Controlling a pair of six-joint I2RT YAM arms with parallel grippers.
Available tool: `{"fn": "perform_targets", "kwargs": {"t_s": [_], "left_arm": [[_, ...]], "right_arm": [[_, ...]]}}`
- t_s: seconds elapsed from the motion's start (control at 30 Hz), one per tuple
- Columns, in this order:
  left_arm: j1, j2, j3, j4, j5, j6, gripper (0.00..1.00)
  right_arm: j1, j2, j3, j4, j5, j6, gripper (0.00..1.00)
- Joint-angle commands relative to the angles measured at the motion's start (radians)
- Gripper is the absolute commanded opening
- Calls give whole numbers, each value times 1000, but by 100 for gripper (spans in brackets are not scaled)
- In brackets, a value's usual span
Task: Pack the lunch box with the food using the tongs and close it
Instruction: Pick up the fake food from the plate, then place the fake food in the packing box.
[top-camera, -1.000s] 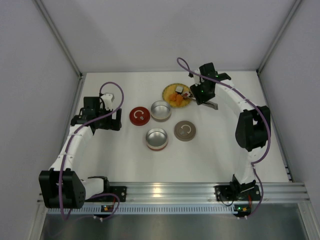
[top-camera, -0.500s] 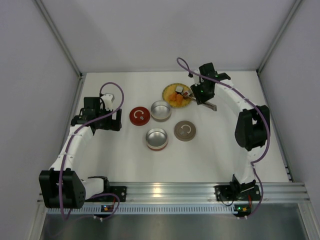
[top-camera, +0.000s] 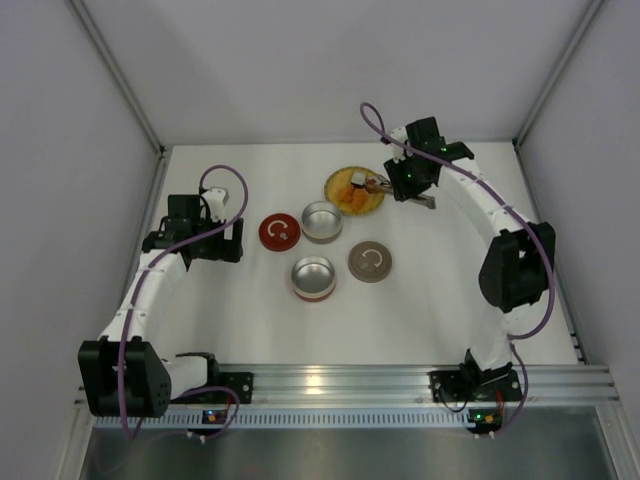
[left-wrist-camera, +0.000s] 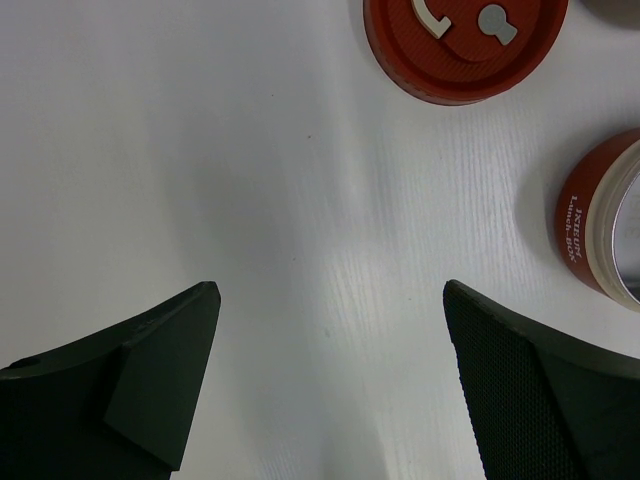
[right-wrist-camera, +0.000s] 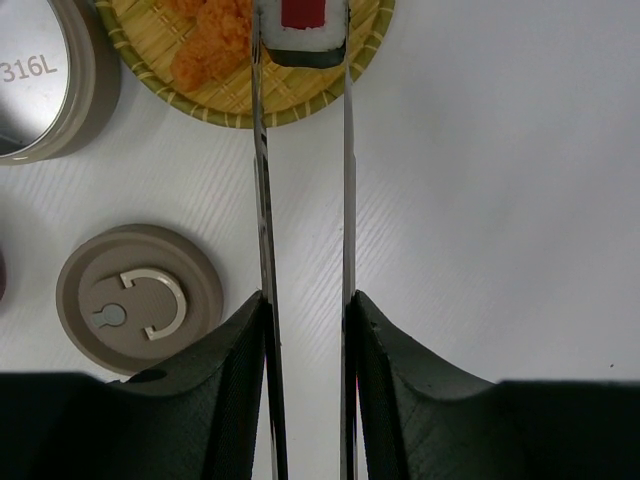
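My right gripper (right-wrist-camera: 305, 300) is shut on the slim silver tongs (right-wrist-camera: 262, 200), pressing their two arms nearly parallel. The tong tips pinch a white food piece with a red top and dark edge (right-wrist-camera: 302, 25) over the yellow woven plate (right-wrist-camera: 230, 100). Orange chunks (right-wrist-camera: 210, 45) lie on the plate beside it. From above, the right gripper (top-camera: 408, 183) is just right of the plate (top-camera: 331, 184), the tongs (top-camera: 380, 184) pointing left. Two open lunch box tins stand mid-table, one beige (top-camera: 321, 221) and one red (top-camera: 313, 277). My left gripper (left-wrist-camera: 330, 310) is open over bare table.
A red lid (top-camera: 279, 231) lies left of the beige tin, and a beige lid (top-camera: 370, 261) lies right of the red tin. The left gripper (top-camera: 203, 247) sits left of the red lid (left-wrist-camera: 460, 45). White walls border the table on three sides.
My right gripper has squeezed the tongs tighter onto the white piece, and the right arm has shifted slightly back and up. The left arm has not moved.
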Motion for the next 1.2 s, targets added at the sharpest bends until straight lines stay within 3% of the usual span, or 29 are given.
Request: {"fn": "perform_targets", "kwargs": {"t_s": [0.0, 0.3, 0.63, 1.17], "left_arm": [[-2, -20, -1, 37, -10, 13, 98], [-2, -23, 6, 29, 19, 21, 98], [-2, -27, 11, 12, 42, 31, 98], [-2, -36, 16, 3, 52, 38, 98]], "right_arm": [[-3, -69, 53, 41, -22, 10, 0], [20, -144, 50, 7, -183, -20, 0], [124, -155, 50, -57, -258, -65, 0], [258, -402, -219, -192, -396, -255, 0]]}}
